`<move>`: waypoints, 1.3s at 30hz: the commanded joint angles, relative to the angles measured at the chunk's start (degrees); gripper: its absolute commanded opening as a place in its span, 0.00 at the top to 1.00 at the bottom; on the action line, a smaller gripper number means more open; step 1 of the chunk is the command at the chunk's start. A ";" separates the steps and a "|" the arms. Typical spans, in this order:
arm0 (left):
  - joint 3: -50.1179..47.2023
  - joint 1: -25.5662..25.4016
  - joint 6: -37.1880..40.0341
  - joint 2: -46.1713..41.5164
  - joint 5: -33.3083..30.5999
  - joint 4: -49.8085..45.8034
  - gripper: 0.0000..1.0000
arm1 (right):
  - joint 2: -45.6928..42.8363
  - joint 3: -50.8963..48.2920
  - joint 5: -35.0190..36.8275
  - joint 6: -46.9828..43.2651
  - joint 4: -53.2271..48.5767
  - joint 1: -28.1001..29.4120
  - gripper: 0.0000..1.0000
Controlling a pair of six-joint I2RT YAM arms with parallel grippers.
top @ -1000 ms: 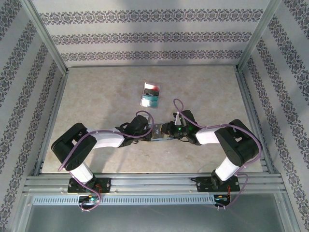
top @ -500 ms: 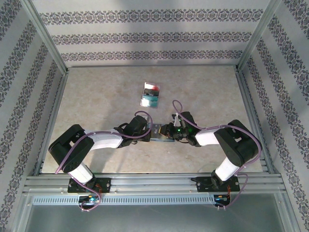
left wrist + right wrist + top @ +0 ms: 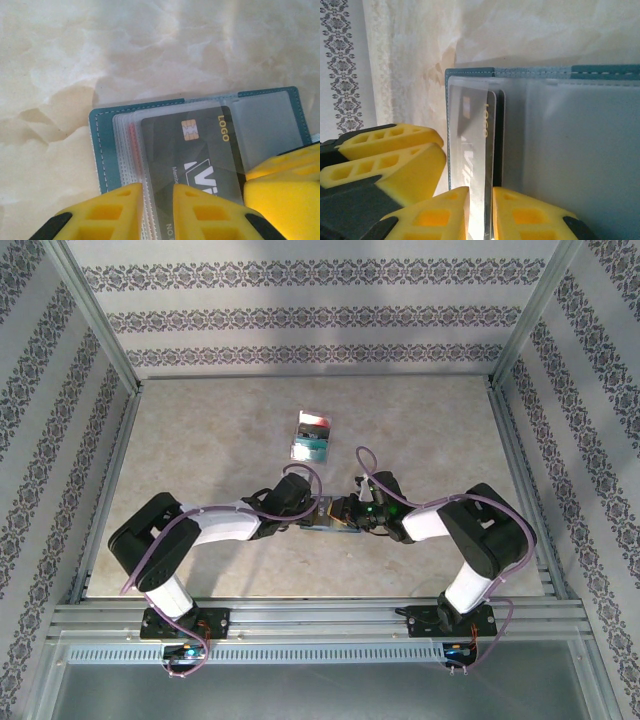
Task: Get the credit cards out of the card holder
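A: Where is the card holder?

B: It is low at the near middle of the pale marbled table, right between the two arms. It is spread open, showing a blue-green stitched border with a fan of clear sleeves on top.

A: And the cards?

B: A dark card with a gold chip and the word LOGO sits in the topmost sleeve. A small pile of loose cards, red-and-white, teal and dark, lies farther back on the table, well apart from the holder.

A: What is the right gripper doing?

B: Its yellow fingers are drawn close on one leaf of the clear sleeves, the one with the dark card in it. The leaf runs straight down into the slim gap between them, but the gripper is not yet pinching the card holder by that leaf.

A: And the left gripper?

B: It comes in from the opposite side, with its fingertips just beside the right one's. A narrow slot stands between its two fingers, in line with the dark card's left edge and the sleeve edges. The pictures do not settle whether it pinches anything.
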 commanded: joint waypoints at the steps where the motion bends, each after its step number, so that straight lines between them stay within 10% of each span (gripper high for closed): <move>1: 1.09 -0.20 1.47 1.91 -0.51 -2.49 0.81 | 0.94 1.29 -1.29 0.74 4.03 0.24 0.80; 39: -4.53 -1.69 -5.46 -1.50 0.61 -3.20 0.99 | -1.39 -6.41 -2.62 5.10 13.35 -1.87 0.89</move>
